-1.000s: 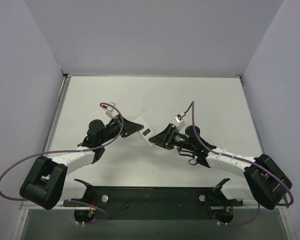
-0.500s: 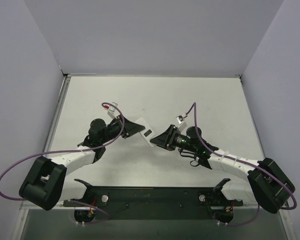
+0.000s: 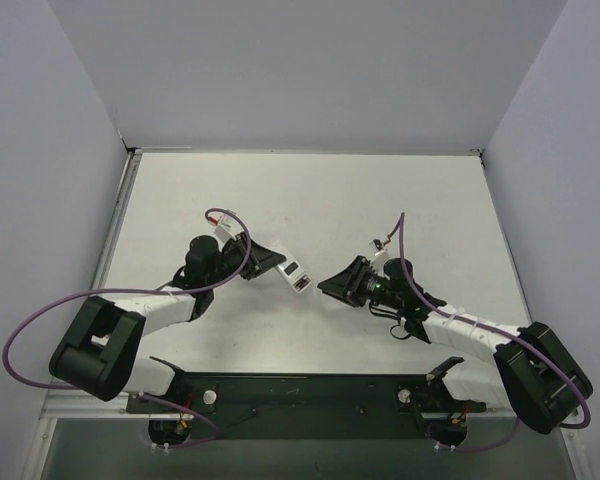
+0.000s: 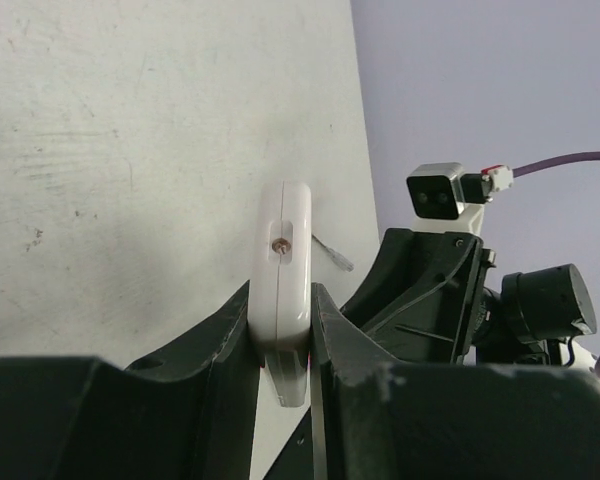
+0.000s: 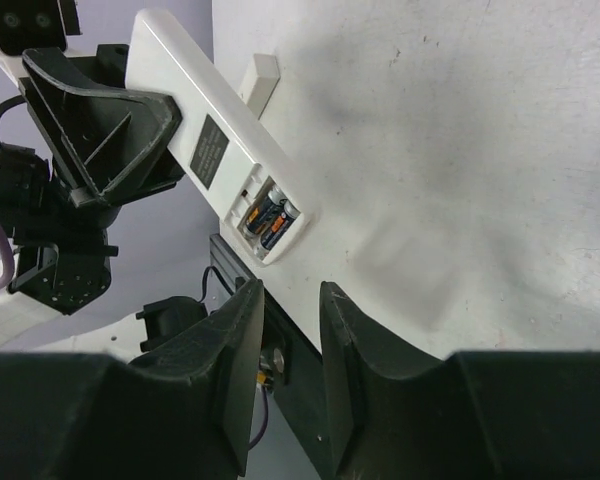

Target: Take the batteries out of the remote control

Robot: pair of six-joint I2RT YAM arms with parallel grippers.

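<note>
My left gripper is shut on the far half of the white remote control, holding it edge-on above the table; the remote also shows in the top view. In the right wrist view the remote has its back facing the camera and its battery bay uncovered. Two dark batteries with orange bands lie side by side in the bay. My right gripper is open by a narrow gap and empty, a short way off the remote's bay end. In the top view it sits just right of the remote.
A white block lies on the table behind the remote. A small slim grey object lies on the table beside the remote. The black base rail runs along the near edge. Walls enclose the table on three sides.
My right gripper has drawn back to the right, away from the remote's end. My left gripper has lowered the remote slightly.
</note>
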